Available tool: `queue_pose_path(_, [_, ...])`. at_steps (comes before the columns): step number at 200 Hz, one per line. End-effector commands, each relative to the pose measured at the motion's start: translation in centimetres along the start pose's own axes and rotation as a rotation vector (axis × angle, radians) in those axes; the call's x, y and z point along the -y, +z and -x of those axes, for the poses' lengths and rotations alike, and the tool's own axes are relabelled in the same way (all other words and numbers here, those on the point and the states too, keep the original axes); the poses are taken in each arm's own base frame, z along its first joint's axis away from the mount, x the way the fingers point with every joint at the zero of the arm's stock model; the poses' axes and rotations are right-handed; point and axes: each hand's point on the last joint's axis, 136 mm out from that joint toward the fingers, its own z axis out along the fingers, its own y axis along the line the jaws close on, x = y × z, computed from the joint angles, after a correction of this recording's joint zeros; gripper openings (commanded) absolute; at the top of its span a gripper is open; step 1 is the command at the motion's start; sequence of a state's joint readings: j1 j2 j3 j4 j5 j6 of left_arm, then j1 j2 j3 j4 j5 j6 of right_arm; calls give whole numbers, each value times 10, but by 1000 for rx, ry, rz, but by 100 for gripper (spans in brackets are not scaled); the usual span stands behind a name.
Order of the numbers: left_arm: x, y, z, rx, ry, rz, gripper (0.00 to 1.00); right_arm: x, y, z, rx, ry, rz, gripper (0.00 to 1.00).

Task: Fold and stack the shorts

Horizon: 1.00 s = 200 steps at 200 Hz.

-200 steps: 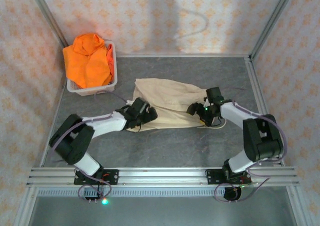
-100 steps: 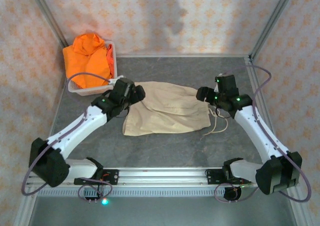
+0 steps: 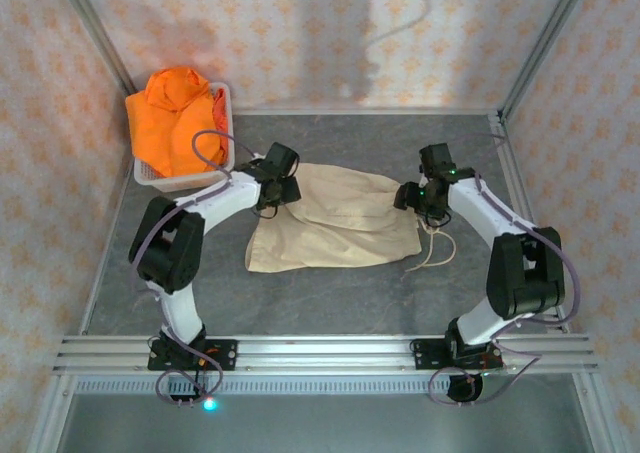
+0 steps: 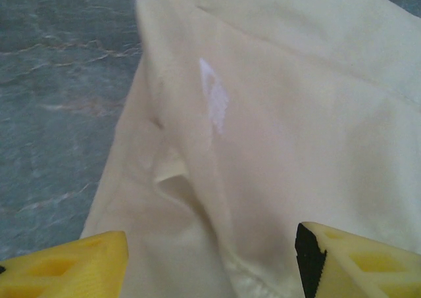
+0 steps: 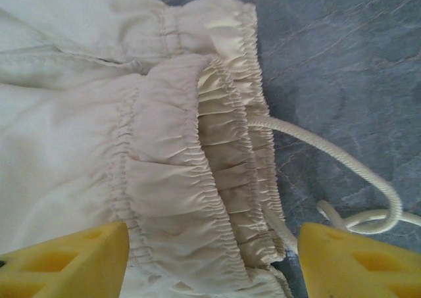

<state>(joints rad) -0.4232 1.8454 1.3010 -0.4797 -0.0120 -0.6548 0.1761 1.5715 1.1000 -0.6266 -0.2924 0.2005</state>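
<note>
The beige shorts [image 3: 335,223] lie spread flat on the grey table, with the drawstring [image 3: 432,254] trailing off their right end. My left gripper [image 3: 281,189] is over the far left corner. Its yellow fingers [image 4: 66,265] stand apart astride a cloth fold [image 4: 197,199], so the left gripper [image 4: 210,268] is open. My right gripper [image 3: 411,195] is over the far right corner. It is open [image 5: 212,262], and the gathered elastic waistband [image 5: 197,179] lies between its fingers [image 5: 355,262]. The cord [image 5: 329,154] loops just to the right. The orange shorts [image 3: 176,121] are heaped in the basket.
A white mesh basket [image 3: 190,181] stands at the far left corner, close behind the left arm. Metal frame posts and patterned walls enclose the table on three sides. An aluminium rail [image 3: 320,353] runs along the near edge.
Both grippers have left the near edge of the beige shorts, gone to its far corners and risen a little over the cloth. Their jaws have narrowed somewhat.
</note>
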Motion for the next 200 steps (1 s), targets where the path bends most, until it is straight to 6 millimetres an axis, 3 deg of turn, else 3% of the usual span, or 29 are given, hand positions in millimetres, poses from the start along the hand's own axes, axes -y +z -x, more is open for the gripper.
queue_pose_path(1, [10,6,14,22,6,-20,66,-7,3,13,11,-6,39,65])
queue_pose_path(39, [13,25,11,-1,8,-6,56,-15,19,11,-41,7,82,54])
queue_pose_path(72, [14,32,12,-9,10,7,36,-19,25,10,-55,24,111,34])
queue_pose_path(97, [16,31,15,-8,13,11,24,-17,26,13,-46,28,105,25])
queue_pose_path(140, [17,22,25,18,14,12,14,-15,19,25,6,51,109,8])
queue_pose_path(152, [18,18,28,24,14,12,5,-16,17,28,13,56,116,0])
queue_pose_path(164, [19,11,34,39,10,5,0,-16,14,32,24,64,127,0])
queue_pose_path(193, [23,-13,50,80,9,-11,0,-21,-5,41,71,76,156,0])
queue_pose_path(200, [25,-33,61,116,6,-30,0,-22,-12,44,88,78,161,0])
